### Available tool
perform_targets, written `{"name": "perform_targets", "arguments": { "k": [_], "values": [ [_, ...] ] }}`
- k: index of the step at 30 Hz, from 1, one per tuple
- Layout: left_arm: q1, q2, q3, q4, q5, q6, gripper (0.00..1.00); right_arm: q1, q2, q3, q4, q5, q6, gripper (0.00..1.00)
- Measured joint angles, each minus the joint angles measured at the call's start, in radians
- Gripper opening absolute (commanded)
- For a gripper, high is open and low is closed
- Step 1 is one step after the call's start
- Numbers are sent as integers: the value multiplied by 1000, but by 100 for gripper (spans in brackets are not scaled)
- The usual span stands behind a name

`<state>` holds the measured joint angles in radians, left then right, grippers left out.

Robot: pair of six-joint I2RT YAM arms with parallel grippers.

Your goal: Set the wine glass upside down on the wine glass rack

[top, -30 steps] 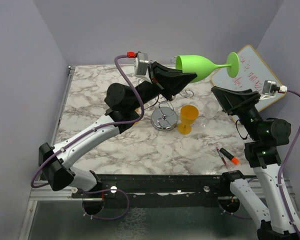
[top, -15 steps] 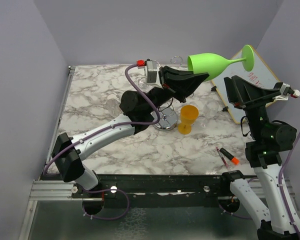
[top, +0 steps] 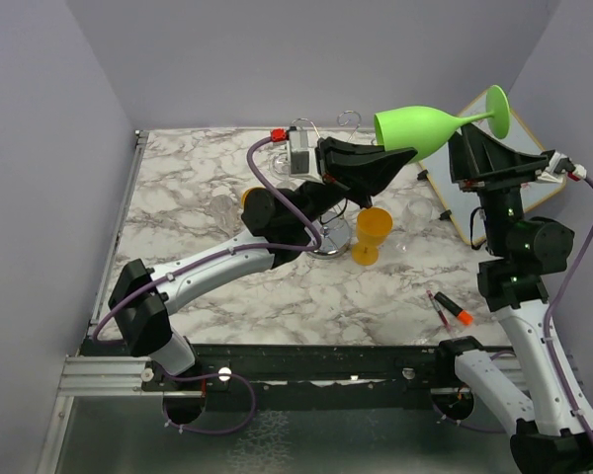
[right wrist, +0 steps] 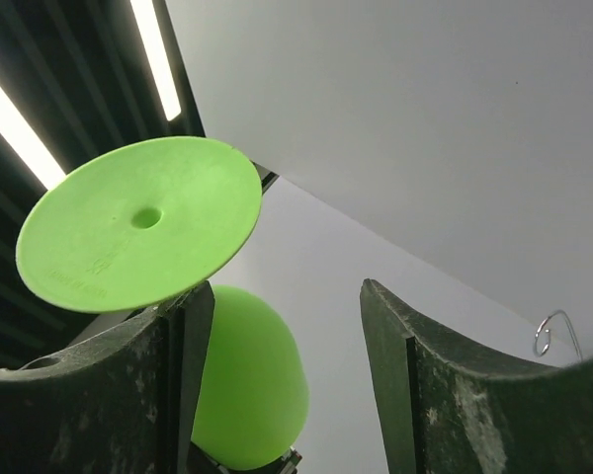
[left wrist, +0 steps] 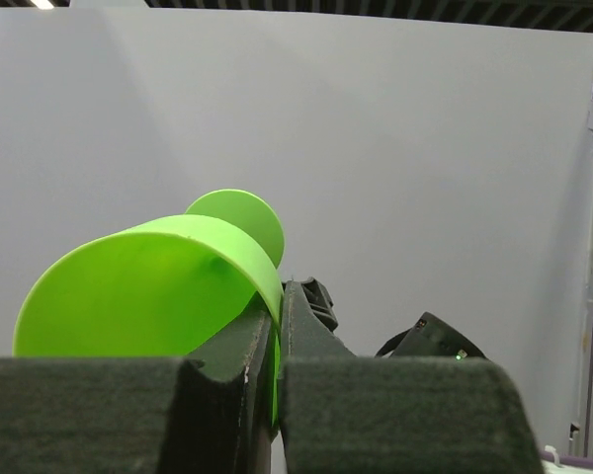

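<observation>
- Compared with a second ago, the left arm (top: 208, 272) is reaching further right across the marbled tabletop (top: 198, 197), and it is now hiding part of the round base of the wine glass rack (top: 328, 240), which was in plain view before.
- The green wine glass (top: 425, 123) is being carried higher and further right than it was. It is lying on its side in the air, with the bowl pointing left and the foot right, above and to the right of the rack and not on it.
- The right gripper (top: 471, 146) has risen a little from already high in the air and is now sitting at the glass's foot. Its jaws are standing narrower than before.
- The left gripper (top: 400, 155) is clenching the rim of the bowl. In the left wrist view its jaws (left wrist: 279, 326) are pinching the thin green wall of the wine glass (left wrist: 148, 286) with hardly any gap between them.
- The rack's chrome hooks are showing behind the left wrist, and an orange goblet (top: 374, 234) is standing upright just right of the base.
- The right gripper (right wrist: 282, 306) is holding nothing. Its jaws are standing apart with a clear gap, and the foot disc (right wrist: 138, 227) is sitting over its left finger. Whether they are touching cannot be told.
- A red marker (top: 453, 311) is lying on the tabletop near the right arm.
</observation>
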<state>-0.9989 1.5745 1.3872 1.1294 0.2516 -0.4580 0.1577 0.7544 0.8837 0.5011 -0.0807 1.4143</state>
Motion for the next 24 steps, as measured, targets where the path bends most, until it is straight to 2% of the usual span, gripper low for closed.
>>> {"name": "perform_targets", "arguments": {
  "k": [6,13,21,24],
  "values": [
    [-4,12,-6,32,-11,-1,0,0,43,0,81,1,2,66],
    [-11,16,-6,50,-72,-9,0,-1,23,-34,200,-7,-13,63],
    [-11,25,-5,43,-163,-26,0,-1,5,-34,294,-36,-44,76],
    [-11,34,-3,43,-161,-41,0,-1,22,-30,303,-47,-47,74]
  ]
}}
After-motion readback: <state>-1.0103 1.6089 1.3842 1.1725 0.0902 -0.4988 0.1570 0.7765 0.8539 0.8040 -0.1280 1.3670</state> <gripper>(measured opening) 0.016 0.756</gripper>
